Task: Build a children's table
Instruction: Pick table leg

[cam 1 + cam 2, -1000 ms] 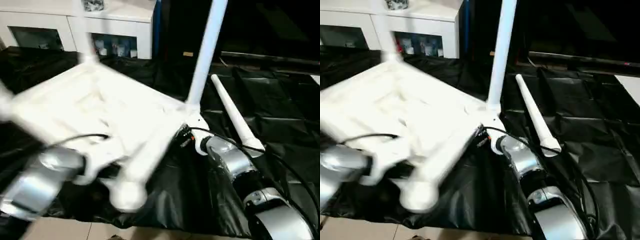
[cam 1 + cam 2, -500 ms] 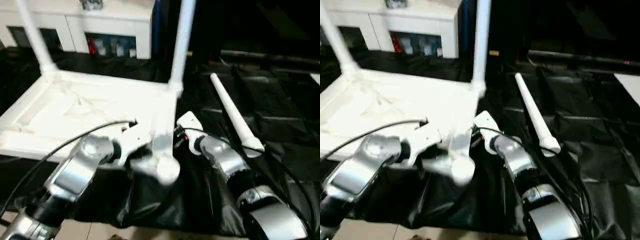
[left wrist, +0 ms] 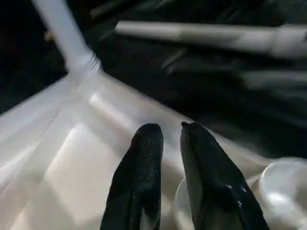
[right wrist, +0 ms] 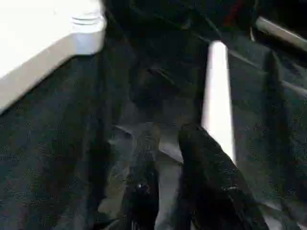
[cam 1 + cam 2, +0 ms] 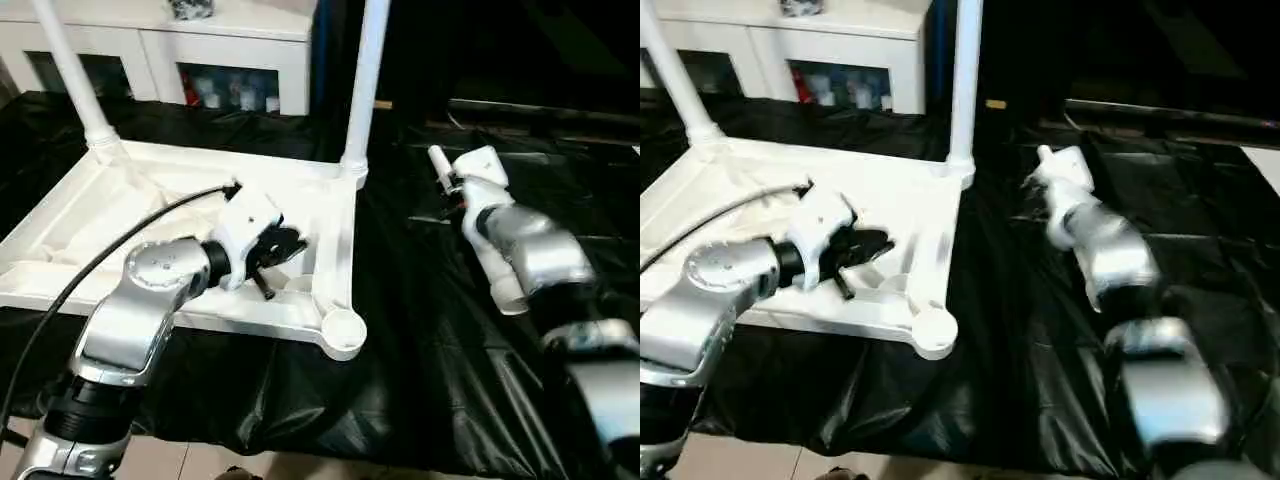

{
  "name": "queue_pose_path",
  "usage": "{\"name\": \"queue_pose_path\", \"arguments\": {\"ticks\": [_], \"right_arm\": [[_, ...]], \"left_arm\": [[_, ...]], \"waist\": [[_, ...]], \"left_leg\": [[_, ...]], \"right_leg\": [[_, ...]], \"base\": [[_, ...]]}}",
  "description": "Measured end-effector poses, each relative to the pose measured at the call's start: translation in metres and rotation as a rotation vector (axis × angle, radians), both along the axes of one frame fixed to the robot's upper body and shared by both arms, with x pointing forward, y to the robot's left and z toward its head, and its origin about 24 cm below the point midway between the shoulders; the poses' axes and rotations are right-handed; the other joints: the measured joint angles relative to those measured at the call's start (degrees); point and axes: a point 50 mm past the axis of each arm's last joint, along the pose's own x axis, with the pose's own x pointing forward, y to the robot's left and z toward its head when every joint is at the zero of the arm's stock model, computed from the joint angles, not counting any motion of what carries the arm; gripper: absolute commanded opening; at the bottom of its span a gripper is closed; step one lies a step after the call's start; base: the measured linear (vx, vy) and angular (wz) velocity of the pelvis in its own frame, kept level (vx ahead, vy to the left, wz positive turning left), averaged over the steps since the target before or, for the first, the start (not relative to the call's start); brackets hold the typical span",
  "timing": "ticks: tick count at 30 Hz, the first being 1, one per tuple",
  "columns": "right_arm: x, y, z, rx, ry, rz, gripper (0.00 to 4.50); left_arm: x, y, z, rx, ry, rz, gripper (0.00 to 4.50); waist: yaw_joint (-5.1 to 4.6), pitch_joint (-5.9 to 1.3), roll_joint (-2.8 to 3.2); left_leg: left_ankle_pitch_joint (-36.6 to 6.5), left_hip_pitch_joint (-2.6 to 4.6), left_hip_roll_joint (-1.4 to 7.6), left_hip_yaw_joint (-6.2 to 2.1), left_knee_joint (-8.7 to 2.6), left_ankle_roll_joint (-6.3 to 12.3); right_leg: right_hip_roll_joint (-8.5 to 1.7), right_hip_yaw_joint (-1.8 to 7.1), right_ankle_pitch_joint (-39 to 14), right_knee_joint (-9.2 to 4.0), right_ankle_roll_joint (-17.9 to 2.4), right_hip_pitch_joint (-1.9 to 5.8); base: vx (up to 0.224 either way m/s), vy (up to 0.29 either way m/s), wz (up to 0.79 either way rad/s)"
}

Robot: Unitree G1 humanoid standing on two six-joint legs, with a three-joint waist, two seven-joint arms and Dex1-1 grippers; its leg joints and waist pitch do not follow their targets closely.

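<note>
The children's table top (image 5: 335, 250) lies upside down on a black sheet, ribbed underside up. Two white legs (image 5: 365, 80) (image 5: 65, 70) stand in its far corner sockets, and the near right socket (image 5: 342, 327) is empty. My left gripper (image 3: 171, 129) hovers over the top's near right part, open by a narrow gap with nothing between the fingers. A loose leg (image 4: 218, 96) lies on the sheet to the right, its thick end (image 5: 507, 295) showing past my right forearm (image 5: 525, 250). My right gripper (image 4: 175, 134) hangs just above that leg, slightly open and empty.
A white cabinet (image 5: 230, 40) with glass doors stands behind the work area. The black sheet (image 5: 420, 380) ends at the front, where pale floor (image 5: 200, 460) shows. A black cable (image 5: 100, 270) loops from my left arm over the table top.
The table top turned on the sheet. My left gripper let go of its near corner and opened. My right gripper left the table's edge, moved over the loose leg and opened.
</note>
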Motion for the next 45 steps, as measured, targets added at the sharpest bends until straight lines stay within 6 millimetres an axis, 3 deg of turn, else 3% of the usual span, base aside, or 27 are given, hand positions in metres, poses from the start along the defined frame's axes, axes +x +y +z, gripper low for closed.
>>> {"name": "queue_pose_path", "arguments": {"ticks": [5, 13, 19, 23, 25, 35, 36, 40, 42, 45], "right_arm": [[-0.003, -0.014, -0.014, -0.006, 0.1, -0.055, 1.61], [-0.001, -0.035, -0.008, 0.005, 0.161, -0.139, 2.13], [-0.007, -0.047, -0.018, 0.015, 0.209, -0.204, 2.71], [-0.005, -0.049, -0.015, 0.012, 0.21, -0.217, 2.9], [-0.007, -0.051, -0.017, 0.019, 0.232, -0.23, 3.14], [-0.022, -0.056, -0.036, 0.138, 0.39, -0.278, 3.14], [-0.023, -0.056, -0.037, 0.159, 0.394, -0.281, 2.87], [-0.025, -0.058, -0.038, 0.182, 0.401, -0.296, 2.75], [-0.025, -0.058, -0.038, 0.183, 0.408, -0.299, 2.38], [-0.026, -0.059, -0.039, 0.181, 0.413, -0.301, 2.28]], "left_arm": [[-0.011, -0.007, 0.002, -0.027, -0.004, -0.095, 1.66], [-0.023, -0.014, 0.003, -0.047, 0.038, -0.163, 2.18], [-0.028, -0.011, -0.001, -0.005, 0.059, -0.179, 2.78], [-0.029, -0.013, -0.002, 0.004, 0.065, -0.189, 2.94], [-0.031, -0.014, -0.002, 0.014, 0.069, -0.198, 3.23], [-0.033, -0.012, -0.002, 0.027, 0.078, -0.211, 3.87], [-0.033, -0.013, -0.002, 0.025, 0.077, -0.212, 4.05], [-0.035, -0.013, -0.001, 0.023, 0.076, -0.221, 4.21], [-0.036, -0.012, 0.0, 0.028, 0.073, -0.223, 4.5], [-0.036, -0.01, -0.002, 0.033, 0.079, -0.219, 4.5]], "waist": [[0.03, 0.04, 0.11], [0.14, 0.08, 0.37], [0.32, 0.13, 0.68], [0.36, 0.12, 0.75], [0.47, 0.12, 0.75], [0.94, 0.12, 0.75], [0.95, 0.12, 0.74], [1.04, 0.13, 0.51], [1.02, 0.12, 0.44], [1.06, 0.15, 0.12]], "left_leg": [[0.0, -0.09, 0.0, 0.01, 0.04, 0.01], [0.0, -0.08, 0.02, 0.02, 0.14, 0.01], [0.0, -0.09, 0.02, 0.02, 0.24, 0.01], [0.0, -0.07, 0.04, 0.02, 0.27, 0.01], [0.0, -0.07, 0.06, 0.02, 0.28, 0.01], [0.0, -0.08, 0.09, 0.03, 0.46, 0.0], [0.0, -0.08, 0.09, 0.03, 0.47, 0.0], [0.0, -0.11, 0.11, 0.03, 0.47, -0.08], [0.0, -0.12, 0.11, 0.04, 0.47, -0.08], [0.1, -0.17, 0.11, 0.04, 0.48, -0.08]], "right_leg": [[0.0, 0.0, 0.0, -0.05, 0.0, -0.02], [-0.01, 0.0, 0.0, 0.04, 0.0, -0.03], [-0.01, 0.0, 0.0, 0.12, 0.0, -0.04], [-0.01, 0.0, 0.0, 0.19, 0.0, -0.04], [-0.01, -0.02, 0.0, 0.23, 0.0, -0.04], [-0.03, -0.01, 0.0, 0.6, 0.0, -0.15], [-0.02, -0.01, 0.0, 0.65, 0.0, -0.18], [-0.02, -0.01, 0.0, 0.78, 0.0, -0.28], [-0.02, -0.01, 0.0, 0.79, 0.0, -0.3], [-0.02, -0.01, 0.0, 0.83, 0.0, -0.37]], "base": [[0.0, 0.0, 0.0], [0.0, 0.0, 0.0], [0.0, 0.0, 0.0], [0.0, 0.0, 0.0], [0.0, 0.0, 0.0], [0.0, 0.0, 0.0], [0.0, 0.0, 0.0], [0.0, 0.0, 0.0], [0.0, 0.0, 0.0], [0.0, 0.0, 0.0]]}}
